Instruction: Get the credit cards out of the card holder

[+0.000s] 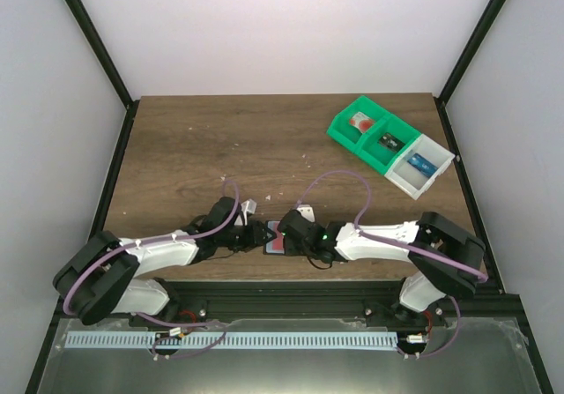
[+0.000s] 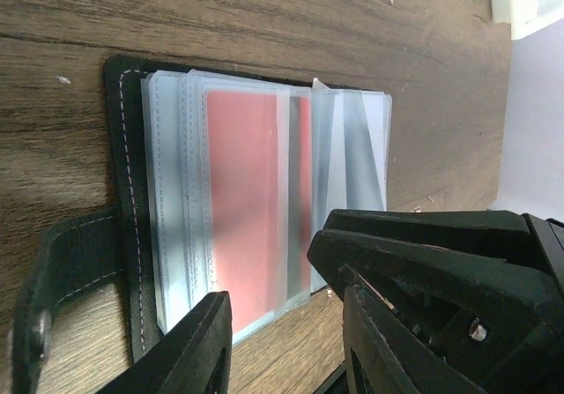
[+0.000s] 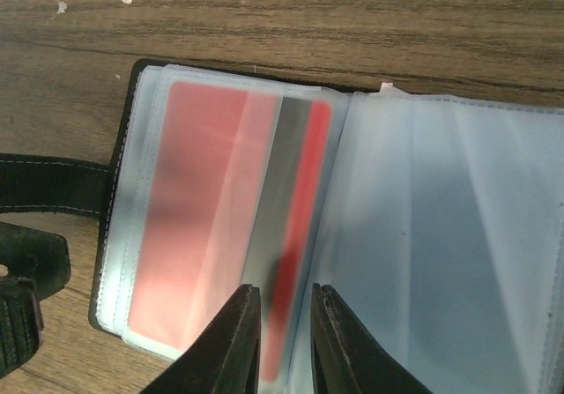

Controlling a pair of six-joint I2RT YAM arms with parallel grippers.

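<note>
Right gripper (image 3: 284,295) is narrowed to a slit over the lower edge of the red card (image 3: 203,218) — whether it truly has hold, I can't tell. Left gripper (image 2: 282,304) stands with jaws apart. No card is out yet: the card holder (image 1: 276,238) lies open on the desk (image 1: 203,138) between the arms — frosted sleeves (image 3: 423,235) fanned, dark stitched border, black strap (image 3: 53,182), the card in its sleeve.

A robot lab's test cell, seen from above. Plain white panels (image 1: 291,24) in a black frame (image 1: 92,33) wall in a wooden table (image 1: 176,147). The left arm (image 1: 159,253) and right arm (image 1: 379,235) are bolted to a black rail (image 1: 291,290) at the near edge, trailing purple cables (image 1: 339,175). Green and white bins (image 1: 392,143) sit at the back right.
</note>
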